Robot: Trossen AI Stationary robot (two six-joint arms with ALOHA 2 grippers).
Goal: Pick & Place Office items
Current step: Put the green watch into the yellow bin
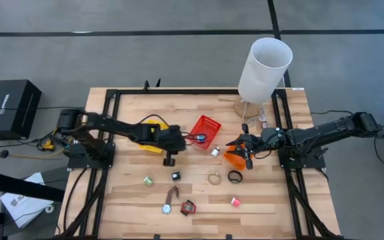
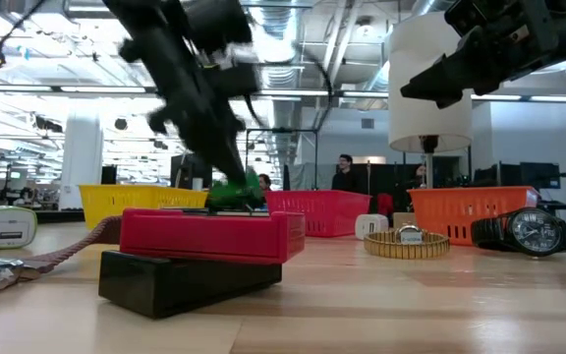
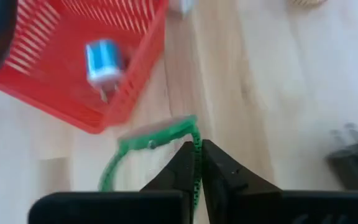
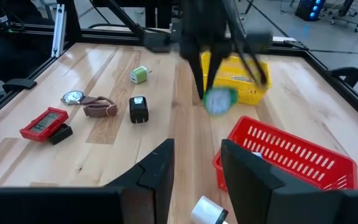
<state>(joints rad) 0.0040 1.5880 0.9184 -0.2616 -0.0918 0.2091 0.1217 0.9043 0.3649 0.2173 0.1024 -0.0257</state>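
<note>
— Wood worktop [image 1: 132, 200], pale planks in a black frame; grey floor around, an open hall with people behind.

— Containers?

— White cylinder [image 1: 264, 69] at the far right corner. Red basket [image 1: 205, 131] mid-table holds a blue-white plug [image 3: 102, 61]; yellow basket [image 1: 153, 127] left of it, orange basket [image 1: 235, 157] right.

— Grippers?

— Left gripper [image 3: 197, 163] pinches the green band [image 3: 151, 142] beside the red basket. Right gripper [image 4: 196, 163] spread over the orange basket.
</note>
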